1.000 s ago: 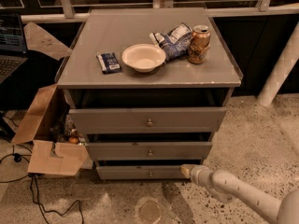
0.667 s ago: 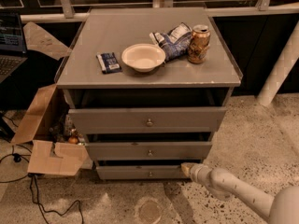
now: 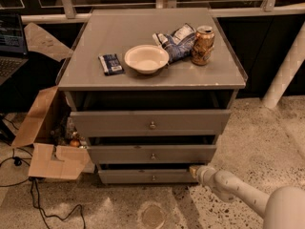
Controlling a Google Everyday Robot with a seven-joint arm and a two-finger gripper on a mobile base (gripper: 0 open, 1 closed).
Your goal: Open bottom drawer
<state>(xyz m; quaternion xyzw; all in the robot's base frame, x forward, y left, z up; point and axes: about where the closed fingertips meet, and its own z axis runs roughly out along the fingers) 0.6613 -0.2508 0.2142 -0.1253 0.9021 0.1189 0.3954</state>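
Three grey wooden drawer fronts (image 3: 190, 122), one round metal knob (image 3: 152, 125) each; bottom drawer (image 3: 128, 176) beside pale gripper (image 3: 194, 171) (grip: cannot tell).

Gripper (image 3: 194, 170) sits at the right end of the bottom drawer (image 3: 143, 177); contact unclear. Drawer inside is hidden under the middle drawer (image 3: 119, 154). Arm (image 3: 248, 198) runs off the lower right corner. Laptop (image 3: 8, 49) is cut by the left edge. Items inside the cardboard box (image 3: 45, 161) are too small to name.
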